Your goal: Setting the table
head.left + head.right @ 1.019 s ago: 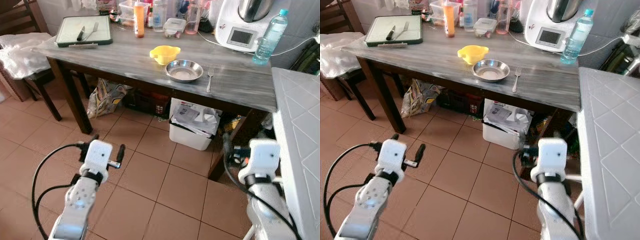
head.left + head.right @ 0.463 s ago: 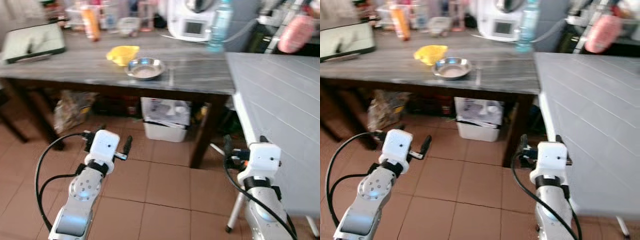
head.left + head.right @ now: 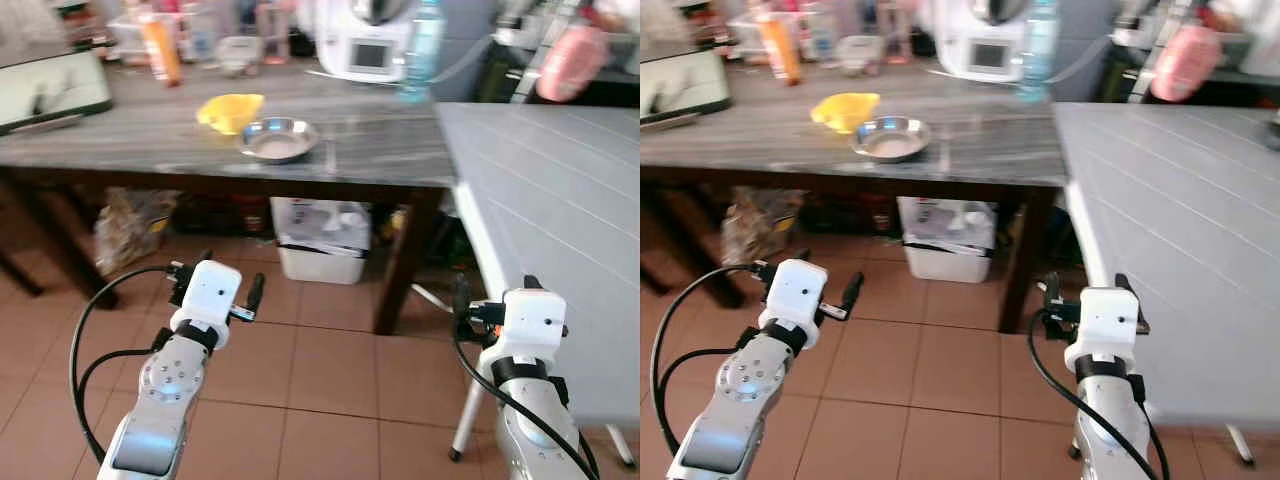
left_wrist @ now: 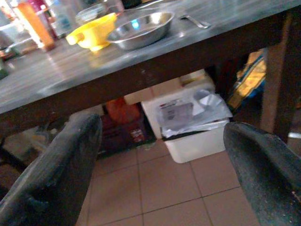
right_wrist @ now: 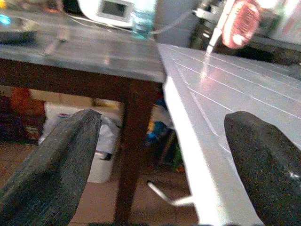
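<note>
Since a second ago the head view has swung right, so the grey surface now sits upper left and a white surface fills the right; likely the robot is turning toward where places get laid. The metal bowl, yellow bowl and fork lie untouched at upper centre. The left gripper and right gripper hang at about table-top height, jaws apart, empty. A white bin and a table leg stand between.

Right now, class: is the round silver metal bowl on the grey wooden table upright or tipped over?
Upright: the round silver metal bowl rests on its base on the grey wooden table, open side up.
</note>
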Controlling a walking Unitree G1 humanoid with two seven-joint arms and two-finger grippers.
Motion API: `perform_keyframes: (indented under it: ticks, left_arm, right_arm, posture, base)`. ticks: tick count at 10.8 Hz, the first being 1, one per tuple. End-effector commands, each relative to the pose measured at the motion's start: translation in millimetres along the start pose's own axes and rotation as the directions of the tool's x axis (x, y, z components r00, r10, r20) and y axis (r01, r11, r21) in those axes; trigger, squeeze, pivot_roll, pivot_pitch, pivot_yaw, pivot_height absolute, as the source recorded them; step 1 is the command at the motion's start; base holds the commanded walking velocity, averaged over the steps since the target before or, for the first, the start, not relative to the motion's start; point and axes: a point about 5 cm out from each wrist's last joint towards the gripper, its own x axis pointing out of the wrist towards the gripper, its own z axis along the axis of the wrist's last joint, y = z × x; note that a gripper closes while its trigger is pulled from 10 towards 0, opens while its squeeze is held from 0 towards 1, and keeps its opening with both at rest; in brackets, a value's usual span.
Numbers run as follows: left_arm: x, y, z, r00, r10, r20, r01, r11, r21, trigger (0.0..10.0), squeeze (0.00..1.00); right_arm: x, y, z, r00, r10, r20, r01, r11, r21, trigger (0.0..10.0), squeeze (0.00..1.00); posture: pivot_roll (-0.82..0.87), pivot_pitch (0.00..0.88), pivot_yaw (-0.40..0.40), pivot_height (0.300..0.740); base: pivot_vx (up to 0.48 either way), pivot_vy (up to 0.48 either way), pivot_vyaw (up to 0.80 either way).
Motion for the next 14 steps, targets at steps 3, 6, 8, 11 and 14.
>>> perform_keyframes:
  ticks: [3,6,8,11,14]
  left_arm:
    - [4.5,0.3,-4.4,1.000,-0.005,-0.003,0.006,1.000,0.016,10.0,0.00]
    - [10.4,-2.0,-13.1,1.000,-0.018,-0.008,0.018,1.000,0.011,10.0,0.00]
    - [12.8,-2.6,-17.0,1.000,-0.022,-0.005,0.022,1.000,0.005,10.0,0.00]
    - [18.0,-4.1,-17.4,0.999,-0.030,0.021,0.030,0.999,0.013,10.0,0.00]
    - [18.9,-4.9,-23.8,0.999,-0.033,0.010,0.033,0.999,0.006,10.0,0.00]
  right_arm:
    - [0.8,0.9,3.7,1.000,0.005,0.008,-0.005,1.000,-0.003,10.0,0.00]
    - [1.1,0.8,3.6,1.000,0.001,0.008,-0.001,1.000,-0.007,10.0,0.00]
    - [-0.4,0.5,2.2,1.000,-0.003,0.003,0.003,1.000,-0.001,10.0,0.00]
    - [0.1,0.0,1.5,1.000,-0.006,0.003,0.006,1.000,-0.004,10.0,0.00]
    - [1.6,-1.1,1.8,1.000,-0.012,0.007,0.012,1.000,-0.006,10.0,0.00]
  posture:
    - [0.03,0.064,0.028,0.740]
    - [0.02,0.059,0.036,0.740]
    - [0.02,0.054,0.037,0.740]
    - [0.02,0.043,0.038,0.740]
    - [0.03,0.039,0.035,0.740]
  base:
    - [0.000,0.000,0.00]
    - [0.000,0.000,0.00]
    - [0.000,0.000,0.00]
    - [0.000,0.000,0.00]
    - [0.000,0.000,0.00]
